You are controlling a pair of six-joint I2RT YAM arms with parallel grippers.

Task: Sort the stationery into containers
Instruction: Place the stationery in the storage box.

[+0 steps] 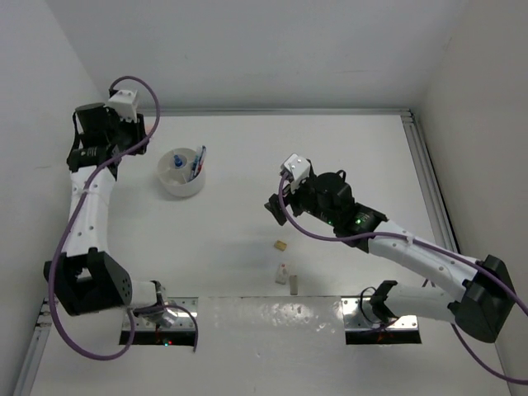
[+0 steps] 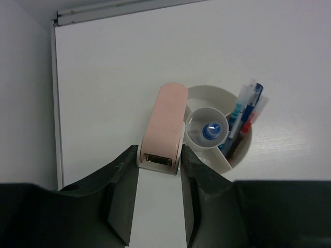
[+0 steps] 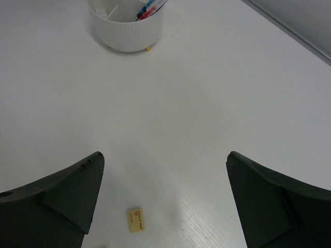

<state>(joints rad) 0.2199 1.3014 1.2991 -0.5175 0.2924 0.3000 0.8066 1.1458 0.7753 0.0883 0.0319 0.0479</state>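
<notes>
Near edge, top view: two small pale pieces, too small to identify. Just beyond, tan block, loose on table. Right gripper hovers over table, jaws spread wide, nothing between; block at 6 o'clock in its wrist view. White tub at 10 o'clock from right gripper, its top cut off in that view. Inside tub: pens in outer compartment, blue-capped bottle in centre cup. Left gripper at tub's 9 o'clock, clamped on pink stapler. Stapler's far end overlaps tub rim; contact unclear.
</notes>
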